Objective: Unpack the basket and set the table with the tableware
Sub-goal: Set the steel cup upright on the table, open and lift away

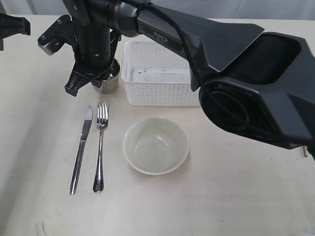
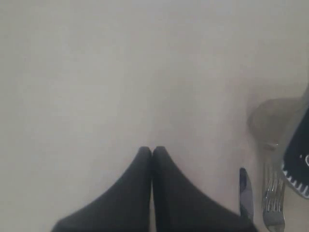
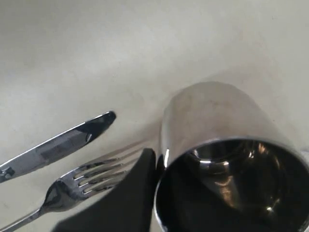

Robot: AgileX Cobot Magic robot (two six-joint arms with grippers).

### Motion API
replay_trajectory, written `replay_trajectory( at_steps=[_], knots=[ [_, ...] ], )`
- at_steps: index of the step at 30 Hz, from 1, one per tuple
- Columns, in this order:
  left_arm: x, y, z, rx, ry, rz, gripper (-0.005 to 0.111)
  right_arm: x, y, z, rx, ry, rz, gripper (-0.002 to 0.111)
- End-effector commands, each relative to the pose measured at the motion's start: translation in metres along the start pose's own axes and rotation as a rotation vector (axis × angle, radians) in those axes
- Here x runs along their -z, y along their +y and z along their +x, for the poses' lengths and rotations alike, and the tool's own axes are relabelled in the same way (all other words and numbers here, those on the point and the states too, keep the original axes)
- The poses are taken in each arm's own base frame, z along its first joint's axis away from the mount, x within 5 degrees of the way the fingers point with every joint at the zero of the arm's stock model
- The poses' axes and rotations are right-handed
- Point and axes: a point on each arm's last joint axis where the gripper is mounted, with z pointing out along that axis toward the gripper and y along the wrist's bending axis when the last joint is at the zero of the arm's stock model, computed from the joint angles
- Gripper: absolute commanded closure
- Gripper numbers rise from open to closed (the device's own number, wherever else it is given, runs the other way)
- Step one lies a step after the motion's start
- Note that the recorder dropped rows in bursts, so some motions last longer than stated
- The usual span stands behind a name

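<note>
My right gripper (image 1: 96, 73) reaches across to the left and is shut on the rim of the shiny steel cup (image 1: 107, 81), left of the white lattice basket (image 1: 160, 93). In the right wrist view one finger (image 3: 135, 193) lies outside the cup (image 3: 212, 116) and the other is inside it. The knife (image 1: 81, 150) and fork (image 1: 100, 147) lie side by side in front of the cup, with the off-white bowl (image 1: 155, 145) to their right. The left gripper (image 2: 152, 152) is shut on nothing over bare table (image 2: 120, 72). Plate, spoon and chopsticks are out of view.
The right arm's big dark body (image 1: 246, 73) covers the right side of the table and part of the basket. A small brown tip (image 1: 307, 152) peeks out under it at the right edge. The left arm (image 1: 10, 27) sits at the far left.
</note>
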Motion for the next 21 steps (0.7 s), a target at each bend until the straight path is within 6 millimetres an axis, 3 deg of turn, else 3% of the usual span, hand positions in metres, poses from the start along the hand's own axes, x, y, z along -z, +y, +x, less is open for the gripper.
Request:
replay_trajectory(
  at_steps=[1,4,14,21],
  knots=[
    [-0.001,0.0,0.001,-0.001,0.001,0.001,0.107,0.005,-0.003,0.0,-0.023,-0.018,-0.022,0.09],
    [-0.001,0.0,0.001,-0.002,0.001,0.001,0.107,0.005,-0.003,0.0,-0.023,-0.018,-0.022,0.08],
    [-0.001,0.0,0.001,-0.001,-0.002,0.005,0.107,0.006,-0.007,0.001,-0.002,-0.006,0.028,0.079],
    [-0.001,0.0,0.0,-0.001,-0.006,0.007,0.107,0.019,-0.009,0.0,-0.005,-0.031,0.037,0.067]
  ],
)
